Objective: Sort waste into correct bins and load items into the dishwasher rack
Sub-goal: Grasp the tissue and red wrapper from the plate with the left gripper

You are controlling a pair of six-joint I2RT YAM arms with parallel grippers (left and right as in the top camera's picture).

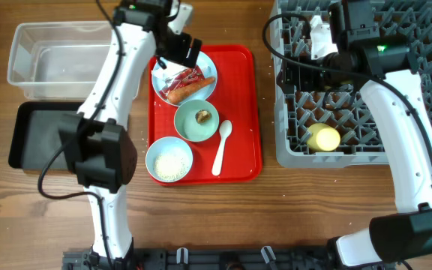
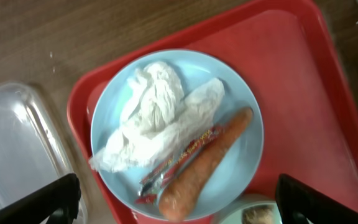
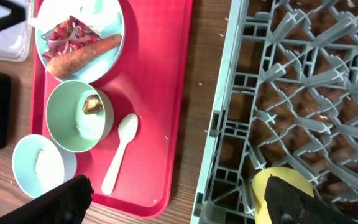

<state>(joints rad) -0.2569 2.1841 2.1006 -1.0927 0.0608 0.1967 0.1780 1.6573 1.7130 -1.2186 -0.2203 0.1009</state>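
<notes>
On the red tray sit one plate, one spoon, two bowls; left claw and right claw gape.

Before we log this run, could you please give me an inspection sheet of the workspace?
Surface: wooden table, a few white specks near the rack.
Job's things: tissue, wrapper and carrot on blue plate; scrap in green bowl; rice in light blue bowl; spoon beside them, all on red tray; yellow cup in rack; clear tub and black tray at left.
Clutter: nothing seen.
Hands: left hand open above the plate; right hand open over the rack.
Cables: black cable loops over the rack.
Surroundings: nothing seen.
</notes>
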